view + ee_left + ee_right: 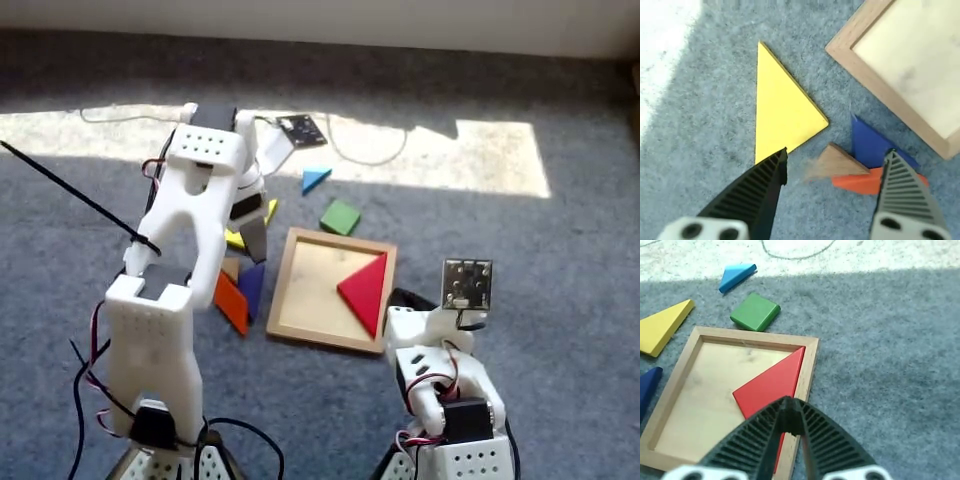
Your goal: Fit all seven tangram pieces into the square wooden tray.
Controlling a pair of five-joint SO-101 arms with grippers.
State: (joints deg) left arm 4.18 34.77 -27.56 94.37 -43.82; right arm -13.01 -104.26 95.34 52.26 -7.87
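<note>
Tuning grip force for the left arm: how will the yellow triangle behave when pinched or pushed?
The yellow triangle looks like a flat, rigid painted block, so it should be stiff and won't roll. Its smooth slanted edges may slip from a pinch. Lying flat on the carpet, it would likely drag rather than glide when pushed.

Red triangle [771,385] lies flat in the tray [755,337], right under the closed right gripper [790,402]. Yellow triangle [780,105] is just ahead of the left gripper [836,154]; brown triangle [832,164], blue piece [867,145], orange piece [855,183] huddle between its spread jaws.
</note>
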